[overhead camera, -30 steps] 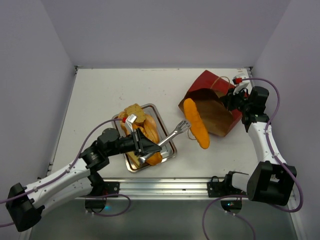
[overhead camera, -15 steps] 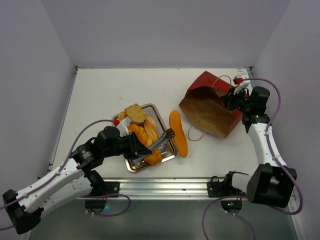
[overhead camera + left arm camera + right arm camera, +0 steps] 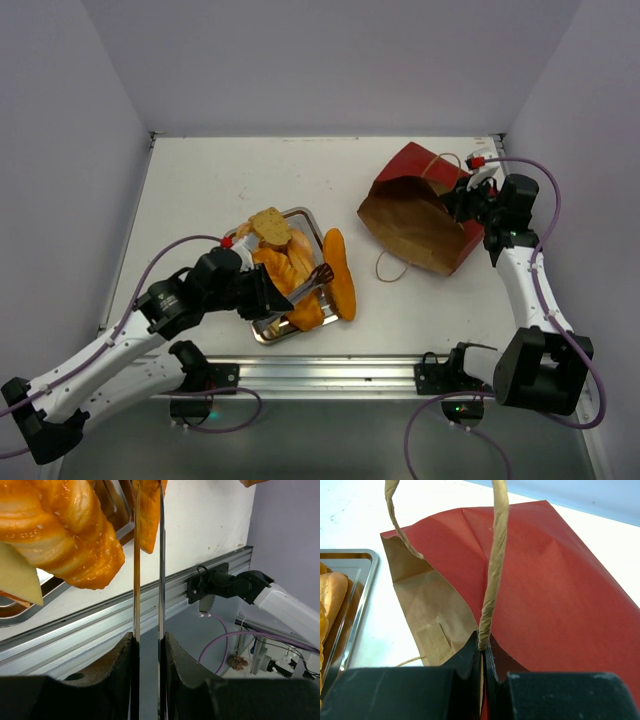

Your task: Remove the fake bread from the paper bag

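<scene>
My left gripper [image 3: 262,292] is shut on silver metal tongs [image 3: 312,281], and the tong tips pinch the long orange baguette [image 3: 338,270] at the right edge of the silver tray [image 3: 303,213]. In the left wrist view the tong arms [image 3: 136,555] run up from my gripper [image 3: 148,642] to the baguette [image 3: 149,510], beside a braided loaf [image 3: 65,525] and a pale yellow wedge [image 3: 17,575]. The dark red paper bag [image 3: 415,215] lies on its side, mouth facing left. My right gripper [image 3: 483,647] is shut on its tan string handle [image 3: 495,565].
The tray holds a round brown roll [image 3: 268,225] and the braided loaf [image 3: 285,262]. A second string handle [image 3: 388,268] lies loose on the table in front of the bag. The table's metal front rail [image 3: 150,600] runs just below the tray.
The left arm has drawn back, and the tongs have carried the baguette left from the bag's mouth to the tray's right edge. The right gripper and bag have stayed put.
</scene>
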